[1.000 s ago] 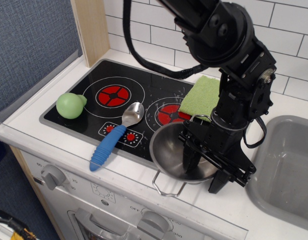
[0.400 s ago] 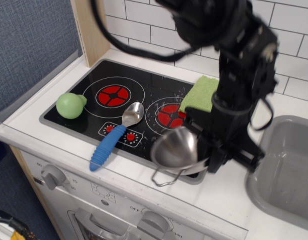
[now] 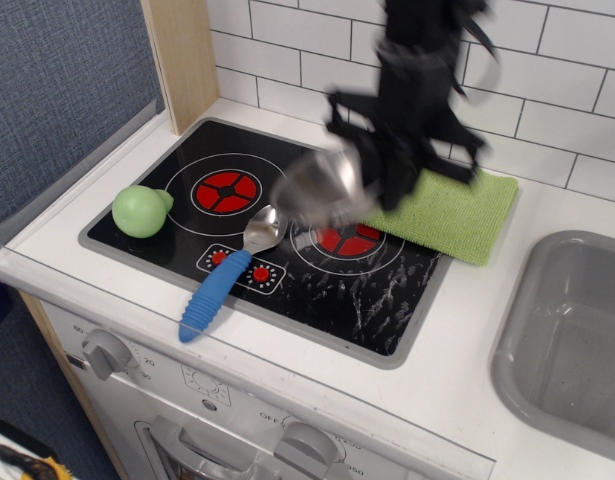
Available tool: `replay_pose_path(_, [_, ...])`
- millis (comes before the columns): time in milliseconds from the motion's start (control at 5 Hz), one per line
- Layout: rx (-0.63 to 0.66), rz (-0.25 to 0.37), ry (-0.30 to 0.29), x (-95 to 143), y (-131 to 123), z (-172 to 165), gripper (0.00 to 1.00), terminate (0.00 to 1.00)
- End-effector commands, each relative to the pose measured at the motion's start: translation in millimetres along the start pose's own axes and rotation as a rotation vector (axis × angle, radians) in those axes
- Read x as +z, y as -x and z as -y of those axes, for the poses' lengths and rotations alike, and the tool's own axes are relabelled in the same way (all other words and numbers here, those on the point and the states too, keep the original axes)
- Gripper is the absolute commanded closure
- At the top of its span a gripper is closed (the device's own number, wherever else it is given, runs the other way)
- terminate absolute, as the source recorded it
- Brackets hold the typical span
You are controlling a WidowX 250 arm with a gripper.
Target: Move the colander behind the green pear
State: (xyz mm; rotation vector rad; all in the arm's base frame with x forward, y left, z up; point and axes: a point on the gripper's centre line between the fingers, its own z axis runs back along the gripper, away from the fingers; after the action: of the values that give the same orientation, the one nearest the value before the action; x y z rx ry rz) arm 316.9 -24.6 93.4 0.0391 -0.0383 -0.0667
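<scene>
Our tool (image 3: 372, 185) grips the colander (image 3: 322, 190) up over the stove middle, and we see bare stove behind the green pear (image 3: 140, 210) far left.

My arm (image 3: 417, 60) smeared and cut off at the top edge, colander (image 3: 322, 187) blurred, my gripper (image 3: 392, 175) indistinct, sink (image 3: 567, 330) cropped at the right.

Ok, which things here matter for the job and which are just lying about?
Job: shiny round steel colander, carried tilted above the stove; small pale green pear; pincer.
Lying about: blue-handled steel spoon, flat green cloth, grey sink.
</scene>
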Motion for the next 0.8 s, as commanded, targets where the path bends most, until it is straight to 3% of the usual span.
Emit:
replay_pose_path(0, [0.179,-0.015,-0.048,-15,-39,-100,1.0,0.0])
replay_pose_path(600, [0.221,-0.071,-0.065,-42,-58,-143,1.0,0.0])
